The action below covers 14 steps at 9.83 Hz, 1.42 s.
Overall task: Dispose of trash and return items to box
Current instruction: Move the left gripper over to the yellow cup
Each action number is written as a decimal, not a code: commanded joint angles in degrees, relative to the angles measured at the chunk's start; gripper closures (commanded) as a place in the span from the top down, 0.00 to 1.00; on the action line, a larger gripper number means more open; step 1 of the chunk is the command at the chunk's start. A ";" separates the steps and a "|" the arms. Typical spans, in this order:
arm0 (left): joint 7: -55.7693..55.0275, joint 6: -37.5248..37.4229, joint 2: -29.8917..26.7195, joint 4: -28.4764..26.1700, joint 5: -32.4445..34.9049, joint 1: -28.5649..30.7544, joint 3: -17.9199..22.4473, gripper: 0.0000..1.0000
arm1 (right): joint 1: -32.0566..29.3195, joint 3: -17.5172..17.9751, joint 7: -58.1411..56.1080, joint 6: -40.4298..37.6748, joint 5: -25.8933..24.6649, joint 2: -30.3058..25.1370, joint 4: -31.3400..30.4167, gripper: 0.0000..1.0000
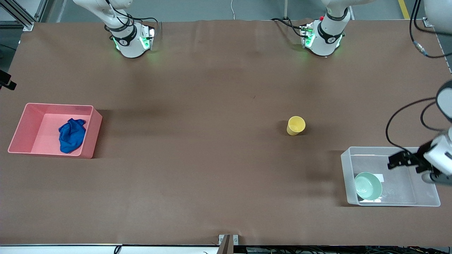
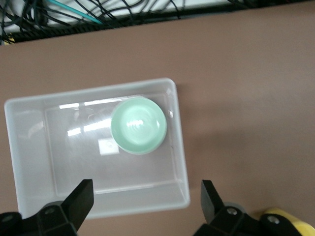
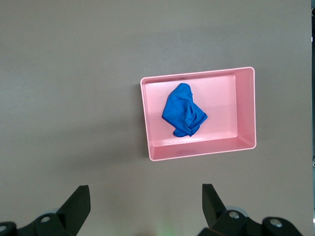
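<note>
Bowl in the clear box, blue wad in the pink bin, cup loose on the bench.

Nearest the front camera, at about 4 o'clock on the bench [image 1: 212, 169], the clear box [image 1: 429, 197] holds the mint-green bowl [image 1: 368, 185], which sits partly over the white label [image 2: 108, 146] on the box floor. The left pincer [image 1: 397, 160] hangs over this box, fingers spread wide and empty. At about 9 o'clock sits the pink bin [image 1: 21, 134] with the blue trash [image 1: 71, 134] lying inside. The yellow cup [image 1: 295, 125] stands upright at around 3 o'clock, well apart from both bins. The right pincer [image 3: 145, 206] is up high, looking down on the pink bin, fingers wide apart and holding nothing.
</note>
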 commanded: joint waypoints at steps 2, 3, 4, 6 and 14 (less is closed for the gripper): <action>-9.18 3.82 -16.61 -27.07 1.03 -0.22 -6.86 0.96 | -0.33 -0.24 -0.70 0.57 3.60 -0.80 0.47 1.00; -12.43 6.53 -17.69 -31.65 1.03 -0.22 -10.19 0.96 | -0.15 -0.07 -0.61 0.23 3.52 -0.98 0.47 1.00; -16.11 10.38 -17.52 -35.26 1.03 -0.22 -12.92 0.96 | -0.24 -0.07 -0.70 0.05 3.52 -0.98 0.47 1.00; -19.04 21.36 -14.12 -41.86 1.03 -0.30 -16.54 0.96 | -0.06 -0.07 -0.70 -0.13 3.17 -0.98 0.47 1.00; -19.40 37.32 -1.71 -47.34 1.12 -2.49 -16.73 0.60 | -0.06 -0.07 -0.61 -0.22 3.25 -0.80 0.47 1.00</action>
